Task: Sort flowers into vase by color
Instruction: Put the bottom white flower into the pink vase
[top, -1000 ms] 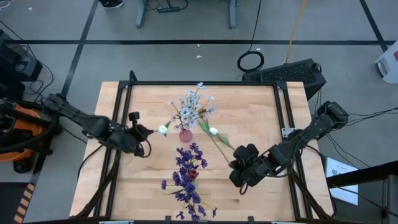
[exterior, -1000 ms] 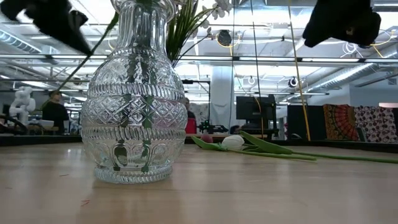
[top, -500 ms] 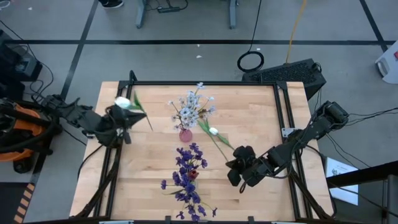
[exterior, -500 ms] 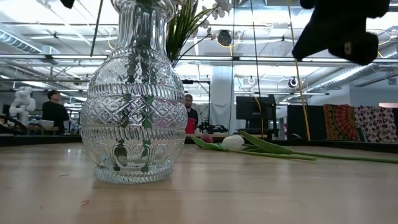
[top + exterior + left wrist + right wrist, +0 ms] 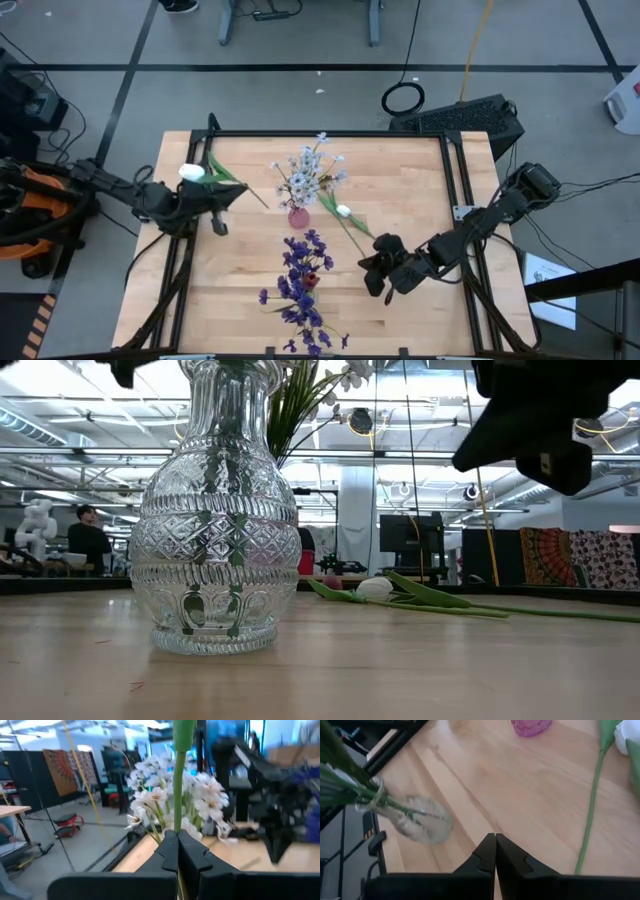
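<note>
Left gripper holds a white tulip above the tabletop.
The clear vase holds purple flowers; the pink vase holds lavender-white ones. The left gripper, left of them, pinches a white tulip by its stem. The right gripper, fingers pressed together, hovers by another tulip lying flat.

Left claw swung white tulip away from pink vase; right claw edged inward.
</note>
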